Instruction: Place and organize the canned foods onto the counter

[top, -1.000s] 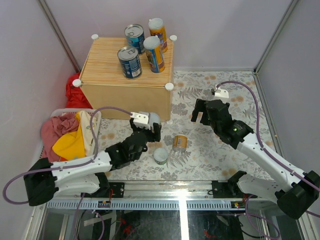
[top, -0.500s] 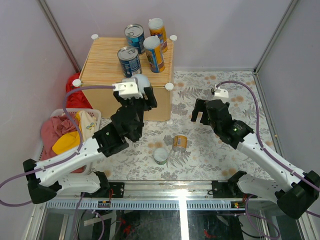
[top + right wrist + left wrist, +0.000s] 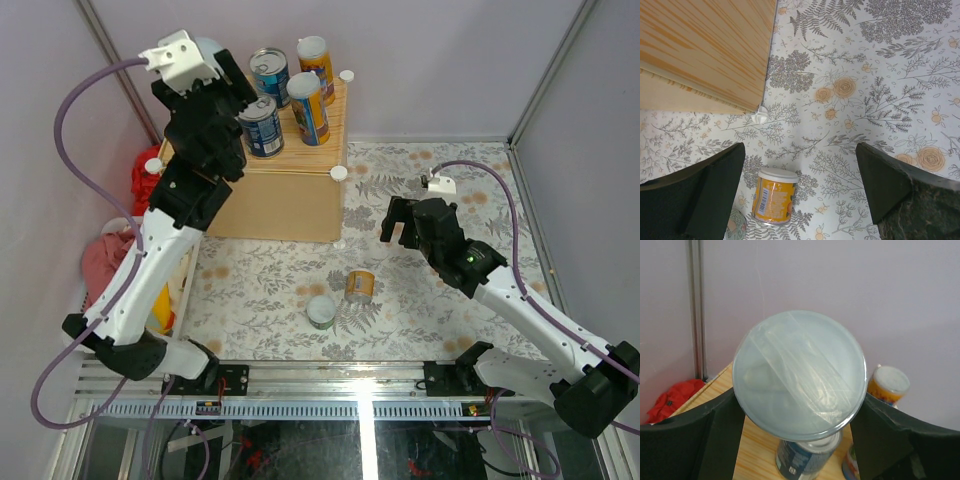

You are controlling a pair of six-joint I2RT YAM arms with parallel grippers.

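Left hand point(image 3: 212, 82) pinching pale-lidded round tin point(image 3: 799, 375), raised from floral mat point(image 3: 420, 300) to above light-wood counter point(image 3: 292, 158), four tins point(image 3: 262, 125) beside, right hand point(image 3: 400, 222) spread.

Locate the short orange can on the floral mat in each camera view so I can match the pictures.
Top external: the short orange can is low centre, in front of the counter.
Left wrist: not in view.
Right wrist: at the bottom, left of centre.
Shared landmark: the counter, which is top left in the right wrist view and a wood strip at the bottom of the left wrist view.
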